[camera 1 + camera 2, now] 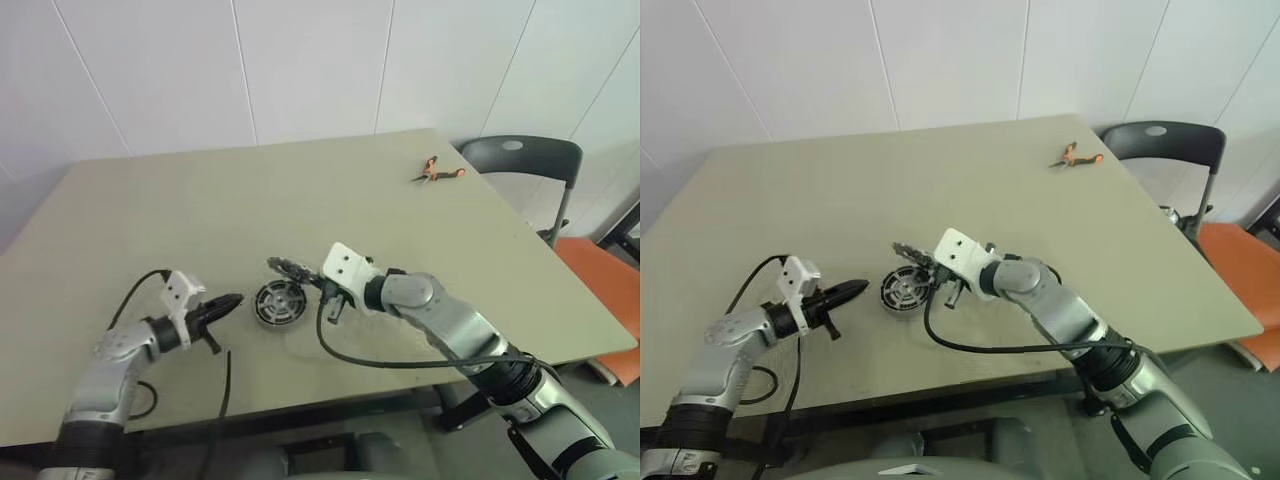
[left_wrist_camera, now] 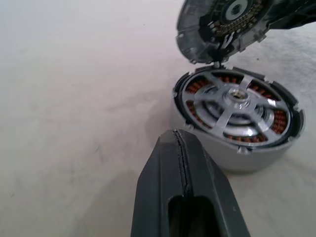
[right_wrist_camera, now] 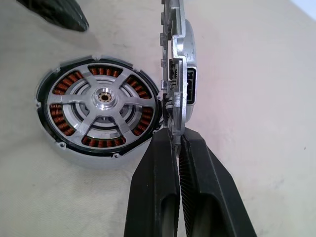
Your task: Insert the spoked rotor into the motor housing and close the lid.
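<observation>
Lid [image 3: 178, 54]: held on edge in right gripper [image 3: 178, 143], pinched thin between the black fingers, just beside motor housing [image 3: 101, 106].
Spoked rotor [image 2: 236, 101]: already seated in housing, copper windings showing between spokes.
Left gripper [image 2: 181, 163]: fully closed, empty, near housing.
Risk: lid, gripped only at its rim, could slip or go down tilted and jam on housing wall; a nudge might slide housing.
Surface: plain beige table [image 1: 300, 190], pliers [image 1: 437, 173] at far corner.
Room: white panelled wall, dark chair [image 1: 525, 160].
</observation>
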Tool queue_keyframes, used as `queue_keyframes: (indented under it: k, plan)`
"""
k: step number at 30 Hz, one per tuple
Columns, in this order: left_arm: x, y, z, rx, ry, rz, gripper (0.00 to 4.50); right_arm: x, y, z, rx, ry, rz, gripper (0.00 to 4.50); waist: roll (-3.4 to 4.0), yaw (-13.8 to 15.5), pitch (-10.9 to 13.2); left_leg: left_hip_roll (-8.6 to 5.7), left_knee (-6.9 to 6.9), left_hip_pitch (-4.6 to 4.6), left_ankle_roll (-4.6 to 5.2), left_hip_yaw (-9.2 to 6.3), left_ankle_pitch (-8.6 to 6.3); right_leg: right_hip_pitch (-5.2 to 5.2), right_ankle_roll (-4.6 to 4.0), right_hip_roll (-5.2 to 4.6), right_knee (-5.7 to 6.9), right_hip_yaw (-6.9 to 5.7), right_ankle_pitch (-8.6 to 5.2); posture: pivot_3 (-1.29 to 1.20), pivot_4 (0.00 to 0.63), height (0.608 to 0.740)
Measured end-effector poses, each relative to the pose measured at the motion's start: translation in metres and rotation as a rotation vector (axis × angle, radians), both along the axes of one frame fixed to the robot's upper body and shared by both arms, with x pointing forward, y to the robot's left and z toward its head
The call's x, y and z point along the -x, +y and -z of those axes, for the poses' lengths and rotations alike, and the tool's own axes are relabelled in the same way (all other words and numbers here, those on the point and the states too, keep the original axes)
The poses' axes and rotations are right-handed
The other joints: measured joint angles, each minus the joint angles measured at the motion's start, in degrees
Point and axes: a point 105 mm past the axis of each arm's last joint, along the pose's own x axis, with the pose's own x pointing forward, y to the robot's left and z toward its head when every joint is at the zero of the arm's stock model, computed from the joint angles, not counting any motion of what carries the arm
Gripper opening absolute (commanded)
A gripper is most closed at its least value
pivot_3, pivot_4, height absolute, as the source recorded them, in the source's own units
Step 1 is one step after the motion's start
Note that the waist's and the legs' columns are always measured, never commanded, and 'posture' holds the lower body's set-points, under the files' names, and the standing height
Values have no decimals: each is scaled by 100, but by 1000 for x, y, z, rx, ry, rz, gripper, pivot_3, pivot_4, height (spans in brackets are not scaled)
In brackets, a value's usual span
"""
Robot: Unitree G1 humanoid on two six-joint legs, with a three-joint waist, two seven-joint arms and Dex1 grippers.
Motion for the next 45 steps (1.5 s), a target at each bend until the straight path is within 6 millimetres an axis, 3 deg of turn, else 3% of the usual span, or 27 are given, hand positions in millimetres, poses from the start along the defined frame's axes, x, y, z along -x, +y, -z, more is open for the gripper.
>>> queue_keyframes:
  k: [4,7,11,13,18,23,27,31,35,45]
  plan:
    - [8,-2,0,4,2,13,0,2,1,0,15,-9,-37,31,-6,3,0,-1,0,1,0,0,0,1,-1,-2,0,0,0,0,0,740]
    - [11,-1,1,0,10,12,0,3,4,-1,-47,52,-25,750,-8,-1,-1,0,-1,2,0,-2,0,0,-4,0,3,0,3,0,0,740]
    - [12,-1,2,-1,12,9,0,3,12,-10,-231,240,32,2040,-9,2,-1,1,1,5,-2,-3,1,0,-21,1,11,0,13,0,0,740]
    - [11,0,2,-2,13,8,0,1,12,-15,-379,430,90,2719,-11,6,-2,-1,4,5,-5,-4,3,0,-22,0,18,0,14,0,0,740]
    - [5,0,-1,-4,2,6,0,-3,2,-21,-469,592,136,4452,-11,40,-3,-7,7,7,-8,-3,4,0,-22,-5,25,-2,14,0,0,740]
    - [3,-1,-1,-9,-1,10,0,0,-7,-6,-427,655,164,4482,-10,-4,-2,-6,5,4,-8,-1,4,-5,-21,-3,28,-1,14,0,0,740]
    - [4,-1,-1,-9,0,16,0,-1,0,-15,-512,677,131,4482,-10,-27,-2,-5,6,7,-8,-1,4,-13,-19,0,48,1,14,0,0,740]
    - [5,-4,-2,2,0,37,0,-8,6,-31,-535,588,70,4482,-11,-24,-2,-5,10,8,-11,-2,6,-14,-12,5,54,-1,9,0,0,740]
    - [9,-11,-11,34,-17,77,785,-9,24,-32,-493,492,-32,4500,-11,-37,-2,-4,10,8,-11,0,7,-15,-1,4,54,1,3,0,0,740]
    - [25,0,-31,44,-50,85,4098,-6,61,-21,-389,421,-262,4500,-11,-30,-2,-4,10,9,-14,-1,8,-19,-21,1,58,1,14,0,0,740]
